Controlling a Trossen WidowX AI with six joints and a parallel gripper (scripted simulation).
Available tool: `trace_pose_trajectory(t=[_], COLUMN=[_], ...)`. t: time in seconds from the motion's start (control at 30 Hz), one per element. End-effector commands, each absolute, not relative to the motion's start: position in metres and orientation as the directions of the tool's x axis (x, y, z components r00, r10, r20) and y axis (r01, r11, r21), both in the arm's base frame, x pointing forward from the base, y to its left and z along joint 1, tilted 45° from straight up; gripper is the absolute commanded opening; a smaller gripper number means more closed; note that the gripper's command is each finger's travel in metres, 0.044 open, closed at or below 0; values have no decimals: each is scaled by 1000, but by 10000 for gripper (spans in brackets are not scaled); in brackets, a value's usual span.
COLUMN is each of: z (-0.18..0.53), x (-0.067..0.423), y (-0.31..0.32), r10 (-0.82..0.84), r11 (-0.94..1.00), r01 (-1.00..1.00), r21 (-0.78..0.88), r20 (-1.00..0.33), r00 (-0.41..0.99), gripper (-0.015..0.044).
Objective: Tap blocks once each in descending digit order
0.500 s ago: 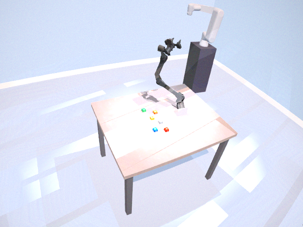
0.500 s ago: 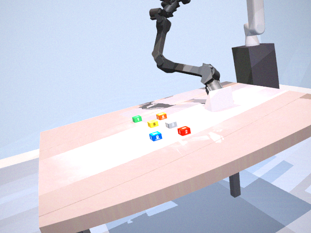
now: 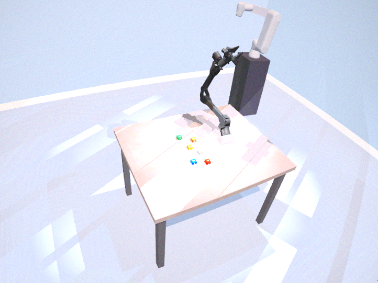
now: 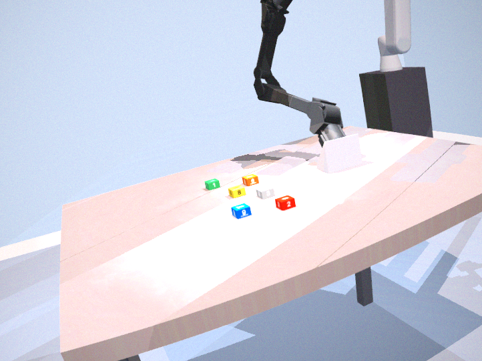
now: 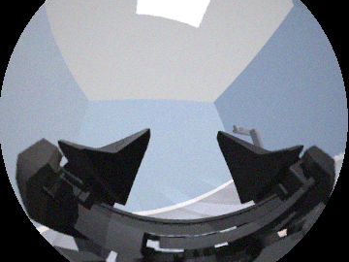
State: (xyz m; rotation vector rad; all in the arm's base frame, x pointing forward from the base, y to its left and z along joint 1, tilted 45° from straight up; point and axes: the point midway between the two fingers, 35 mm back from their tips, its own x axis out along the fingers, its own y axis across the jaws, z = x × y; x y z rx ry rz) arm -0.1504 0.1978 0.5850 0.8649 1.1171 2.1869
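Several small blocks lie on the table [image 3: 189,201] [image 4: 160,277]: a green block [image 3: 179,136] [image 4: 211,183] showing 1, an orange block [image 3: 193,139] [image 4: 250,179], a yellow block [image 3: 189,146] [image 4: 237,191] showing 8, a pale grey block [image 3: 199,151] [image 4: 265,193], a blue block [image 3: 193,161] [image 4: 241,211] and a red block [image 3: 207,161] [image 4: 285,203] showing 2. The orange, grey and blue digits are too small to read. My gripper [image 3: 232,47] [image 5: 184,133] is open and empty, raised high above the table's back edge, pointing up and away from the blocks. The wrist view shows my gripper fingers, walls, ceiling and part of the white arm.
A dark pedestal [image 3: 248,84] [image 4: 396,99] carrying a white arm [image 3: 267,24] [image 4: 396,15] stands behind the table's far corner. My arm's pale base [image 3: 226,139] [image 4: 341,154] sits on the table behind the blocks.
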Motion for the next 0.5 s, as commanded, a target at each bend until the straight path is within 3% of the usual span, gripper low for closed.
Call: trace_pose_trajectory(t=[0.0,0.23,0.47], z=[537,431,323], x=[-133,-54,54], y=[257,339,355], r10=[843,953,777], r11=[-337,128,599], r01=[-339,-547,-531], r21=[878,828,600], r20=[122,-255,-596], r00=[-524,-163,203], gripper=[400,400,400])
